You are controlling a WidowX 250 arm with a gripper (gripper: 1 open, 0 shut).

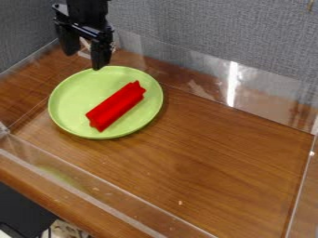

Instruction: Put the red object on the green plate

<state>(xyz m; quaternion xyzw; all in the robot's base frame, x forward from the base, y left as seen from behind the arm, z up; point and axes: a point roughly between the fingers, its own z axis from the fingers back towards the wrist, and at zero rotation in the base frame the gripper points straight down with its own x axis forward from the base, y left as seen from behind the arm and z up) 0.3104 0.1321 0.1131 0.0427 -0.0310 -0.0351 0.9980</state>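
Wooden table (211,158), clear walls (248,84)

Only the end of the robot arm (82,11) shows, at the top left of the picture. It is all black. The top part is a chunky black block that runs off the edge of the picture. Under it sits the gripper (81,54), which is black too. Two long, thin black fingers (97,56) come out of it, with a gap between them. The fingers look flat and straight, like little bars. The picture is too small and too dark there to make out any screws, cables or markings.
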